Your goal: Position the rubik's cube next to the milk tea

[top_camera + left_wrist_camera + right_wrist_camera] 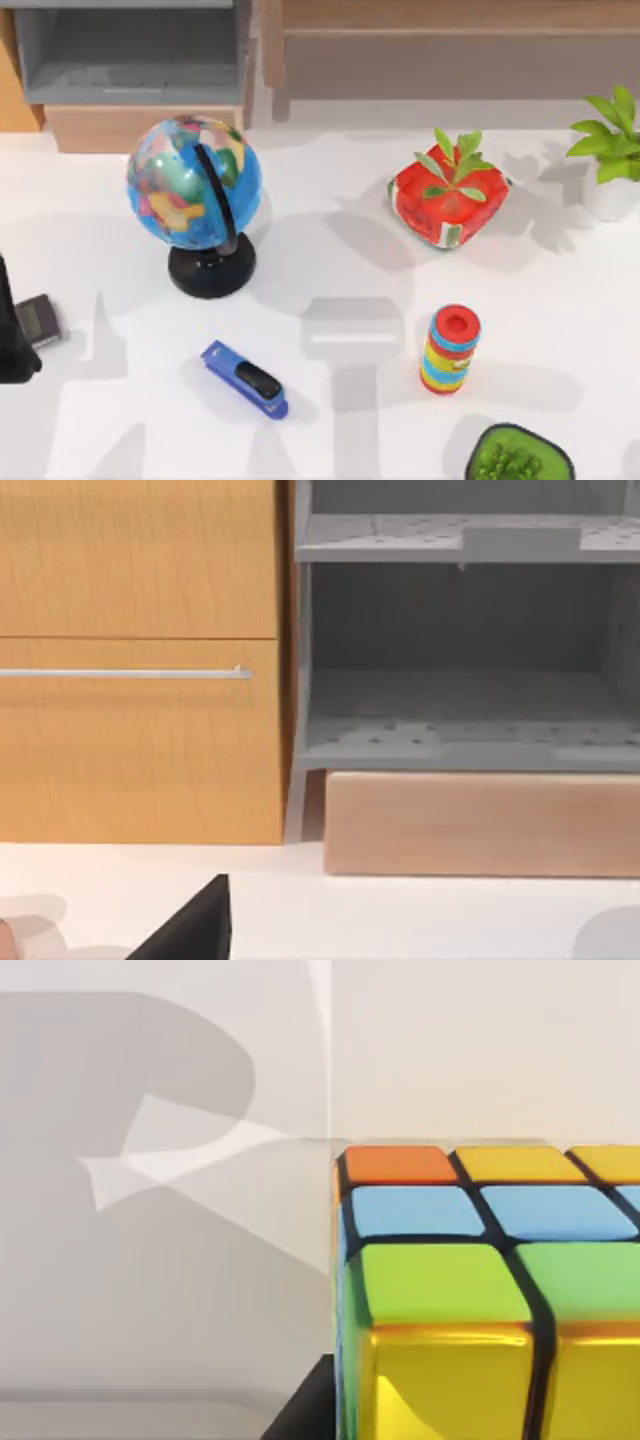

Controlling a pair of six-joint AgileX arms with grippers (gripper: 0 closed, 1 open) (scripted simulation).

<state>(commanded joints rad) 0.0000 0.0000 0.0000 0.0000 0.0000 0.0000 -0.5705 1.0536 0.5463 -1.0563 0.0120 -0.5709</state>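
Note:
The rubik's cube (447,205) is a cube of orange, yellow, blue and green squares. It is beside my right gripper, out of the top view. The milk tea is out of view. My left arm (12,335) stays parked at the table's left edge, far from the cube, and a dark part of my left gripper (195,930) shows in the left wrist view. In the right wrist view a dark part of my right gripper (305,1415) lies beside the rubik's cube (480,1290).
A globe (193,185) stands back left, a blue stapler (245,378) front centre and a striped cylinder (451,350) front right. A potted plant (610,150) is at the right edge and a black bowl of greens (520,455) at the front. A wooden cabinet (140,660) and grey shelves (460,680) stand behind the table.

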